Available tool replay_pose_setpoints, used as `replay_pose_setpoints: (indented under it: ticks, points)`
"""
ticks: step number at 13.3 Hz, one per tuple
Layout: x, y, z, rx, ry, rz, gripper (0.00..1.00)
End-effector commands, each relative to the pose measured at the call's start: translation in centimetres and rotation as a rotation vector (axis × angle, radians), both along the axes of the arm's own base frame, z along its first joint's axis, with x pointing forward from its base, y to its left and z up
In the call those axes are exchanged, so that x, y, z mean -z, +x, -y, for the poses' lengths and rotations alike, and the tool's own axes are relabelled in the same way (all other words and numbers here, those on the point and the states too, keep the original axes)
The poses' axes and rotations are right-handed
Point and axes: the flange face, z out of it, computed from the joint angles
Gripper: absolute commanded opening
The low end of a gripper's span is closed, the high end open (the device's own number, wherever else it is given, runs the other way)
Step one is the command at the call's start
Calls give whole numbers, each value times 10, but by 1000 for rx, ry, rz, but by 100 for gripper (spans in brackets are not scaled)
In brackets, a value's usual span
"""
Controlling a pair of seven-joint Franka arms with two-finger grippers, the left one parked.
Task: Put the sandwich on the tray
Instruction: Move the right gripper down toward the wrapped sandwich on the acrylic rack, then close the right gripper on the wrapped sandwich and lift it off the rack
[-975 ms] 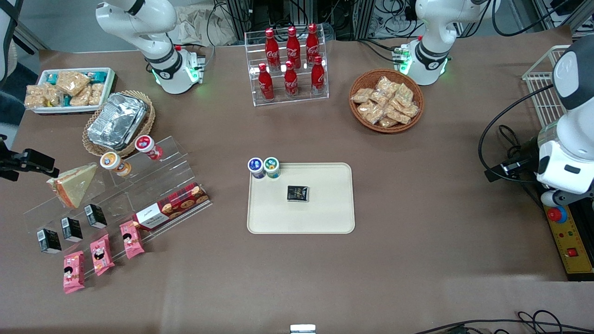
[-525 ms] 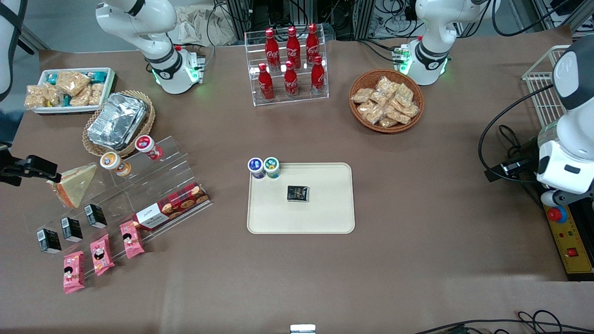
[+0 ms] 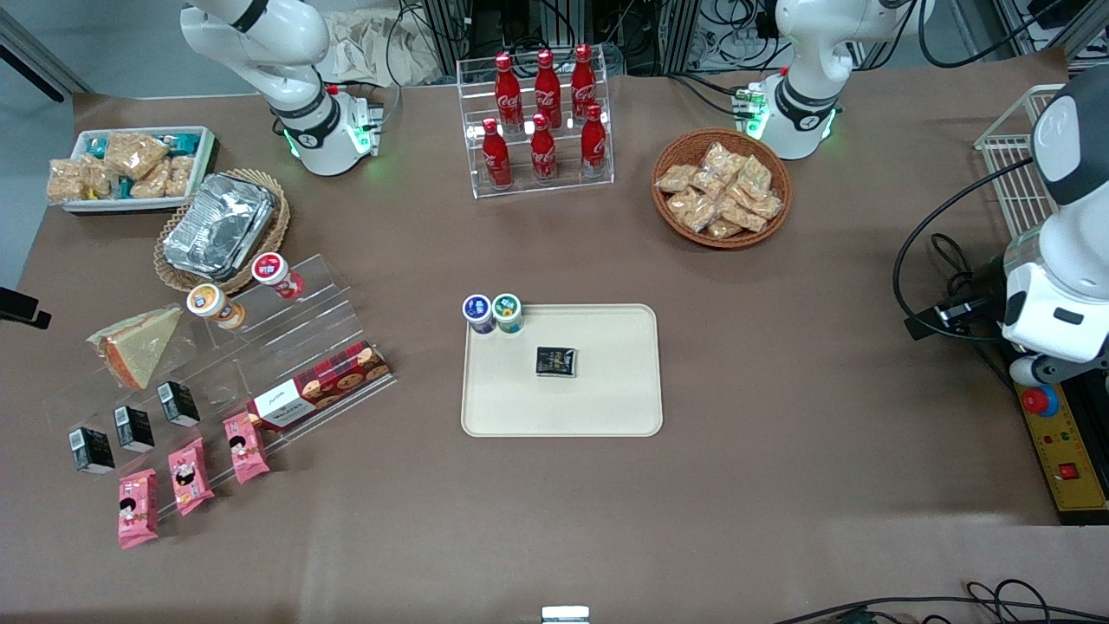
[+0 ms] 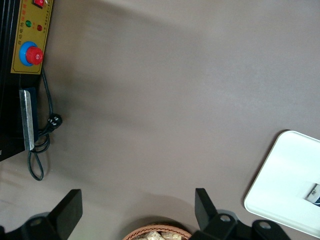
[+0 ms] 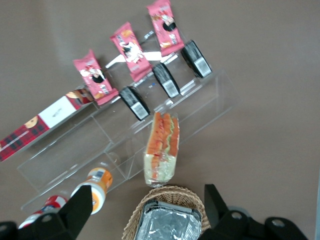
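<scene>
The sandwich, a wrapped triangular wedge, lies on the upper step of a clear acrylic stand toward the working arm's end of the table. In the right wrist view its pink-orange and green filling edge faces the camera. The cream-beige tray lies at the table's middle; one of its corners shows in the left wrist view. My right gripper is open and empty, high above the foil basket, apart from the sandwich. Only its black tip shows in the front view.
The acrylic stand also holds black cartons, pink packets, a cookie box and two small cups. A wicker basket of foil containers stands beside it. Two cups and a black packet sit on the tray.
My right gripper has drawn back from beside the sandwich toward the working arm's end, almost out of the front view. The sandwich has not moved.
</scene>
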Motion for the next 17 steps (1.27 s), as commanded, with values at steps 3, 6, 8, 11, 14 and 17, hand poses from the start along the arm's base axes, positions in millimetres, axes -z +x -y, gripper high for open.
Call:
replay_pose_setpoints:
  ticks: [3, 6, 8, 11, 14, 17]
  points:
    - [54, -18, -1, 188, 12, -62, 99]
    - [87, -20, -1, 287, 6, -96, 99]
    - [95, -13, 2, 359, -9, -72, 99]
    - [116, -26, 3, 327, -10, -52, 99]
    - [147, -44, 9, 282, -8, -27, 99]
    - [160, -48, 7, 275, -10, -16, 99]
